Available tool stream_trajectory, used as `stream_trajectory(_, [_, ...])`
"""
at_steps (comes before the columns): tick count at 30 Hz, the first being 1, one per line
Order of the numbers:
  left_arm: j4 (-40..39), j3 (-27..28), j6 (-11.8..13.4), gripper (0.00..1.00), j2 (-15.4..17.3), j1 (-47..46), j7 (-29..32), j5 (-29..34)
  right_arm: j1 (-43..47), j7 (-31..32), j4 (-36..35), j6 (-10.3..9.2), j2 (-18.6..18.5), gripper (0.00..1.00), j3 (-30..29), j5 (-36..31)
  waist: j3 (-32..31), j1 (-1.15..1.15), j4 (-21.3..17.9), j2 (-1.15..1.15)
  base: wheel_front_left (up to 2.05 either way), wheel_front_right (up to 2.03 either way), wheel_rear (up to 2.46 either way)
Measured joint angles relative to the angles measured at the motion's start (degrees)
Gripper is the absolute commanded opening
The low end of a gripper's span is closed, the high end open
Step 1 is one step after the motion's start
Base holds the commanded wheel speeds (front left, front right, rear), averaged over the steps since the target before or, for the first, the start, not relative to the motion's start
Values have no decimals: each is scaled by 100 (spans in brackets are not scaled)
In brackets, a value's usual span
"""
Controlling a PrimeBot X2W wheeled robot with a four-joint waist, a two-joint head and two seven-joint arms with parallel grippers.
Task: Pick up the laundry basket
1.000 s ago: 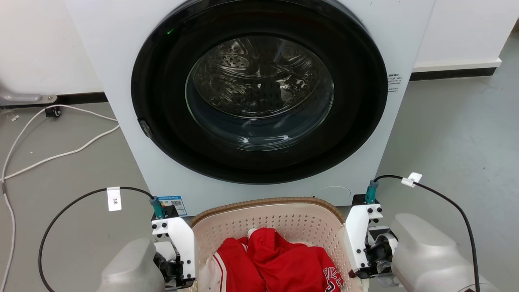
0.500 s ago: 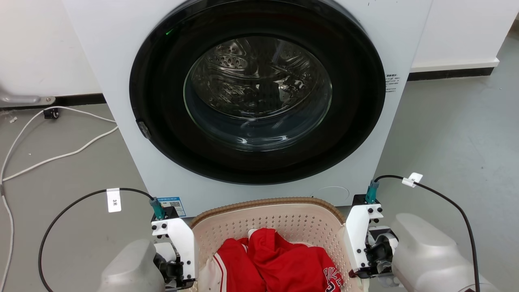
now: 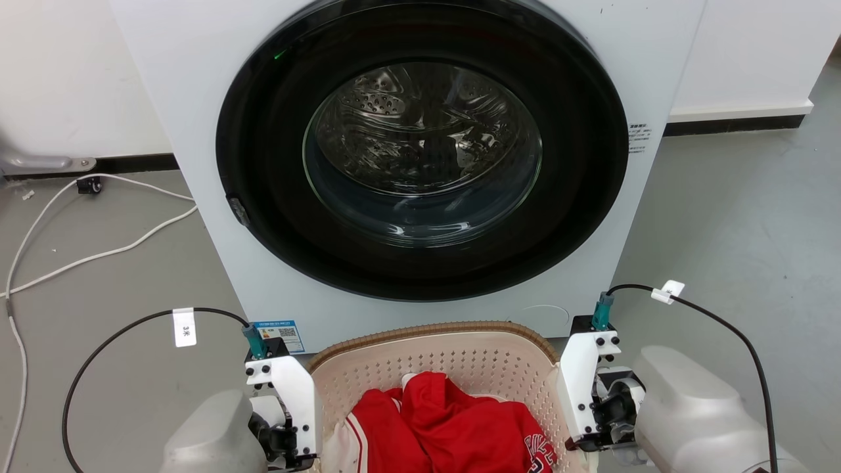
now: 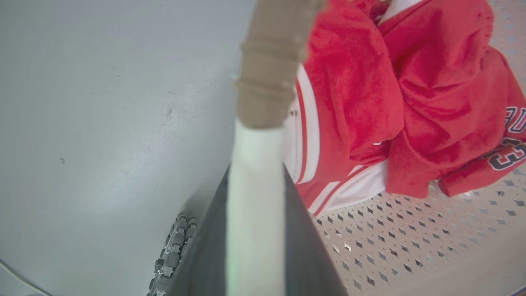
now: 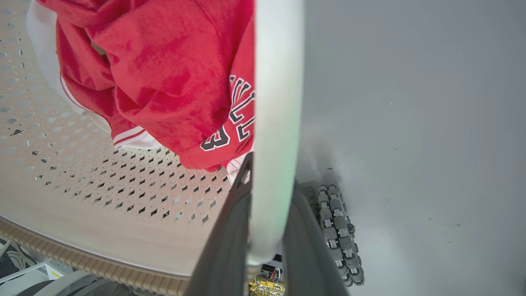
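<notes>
Laundry basket (image 3: 427, 330) is located at the bottom centre of the head view, directly in front of the washing machine (image 3: 190, 131), with its far rim near the machine's lower front panel. A cream perforated wall and a brown woven-look rim are seen. A red garment (image 3: 453, 427) with white trim and dark lettering is piled inside the basket.

Left end effector (image 4: 254, 197): it is positioned at the basket's left side. In the left wrist view the left handle (image 4: 254, 156), a white bar, is clamped between the two dark fingers, one pressed on each side. The brown rim section is seen just beyond the fingertips, blurred.

Right end effector (image 5: 271, 185): it is positioned at the basket's right side. The right handle (image 5: 277, 102) is gripped the same way, with a dark finger touching each flank. The garment's lettering is seen just inside the handle.

In the head view both wrists are pointed downward at opposite ends of the basket, and a black cable (image 3: 118, 328) is plugged into the top of the left wrist.

Whether the basket base is clear of the floor (image 3: 736, 217) cannot be told. A roller wheel (image 5: 337, 230) of the robot base is seen below the right handle, on the grey floor.

The washer door (image 3: 420, 157) is shut, and the steel drum is visible through the glass. A green light (image 3: 280, 54) is lit at the door's upper left. A white cable (image 3: 98, 253) is laid on the floor left of the machine.
</notes>
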Motion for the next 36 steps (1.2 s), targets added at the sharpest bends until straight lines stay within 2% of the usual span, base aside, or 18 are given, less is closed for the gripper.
stream_trajectory(36, [3, -125, 8, 0, 25, 44, -113, -137, -23, -15, 3, -8, -7, 0, 178, 243, 27, 0, 13, 0, 0, 0, 0])
